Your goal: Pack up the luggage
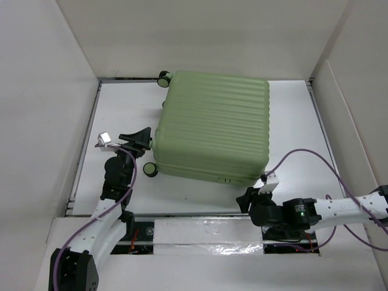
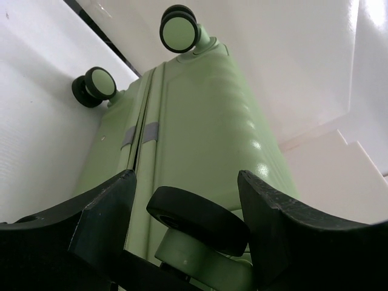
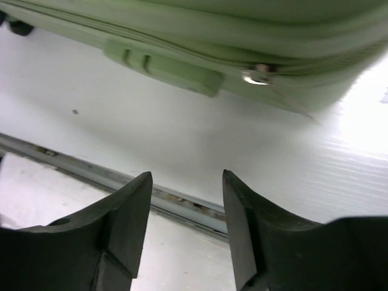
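Note:
The luggage (image 1: 215, 124) is a pale green ribbed suitcase lying flat and closed in the middle of the white table. My left gripper (image 1: 138, 136) is open at its left side. In the left wrist view the fingers (image 2: 106, 206) straddle one black wheel (image 2: 200, 221) of the luggage (image 2: 200, 115), with a gap on the left. Two more wheels (image 2: 179, 27) show at the far end. My right gripper (image 1: 253, 193) is open and empty just off the front right corner. In the right wrist view (image 3: 187, 182) it faces the luggage's side, with the zipper pull (image 3: 257, 76) and a green lock block (image 3: 163, 63).
White walls close in the table at the back, left and right. A metal rail (image 1: 182, 215) runs along the front edge and also shows in the right wrist view (image 3: 182, 203). A purple cable (image 1: 303, 154) loops over the table right of the luggage.

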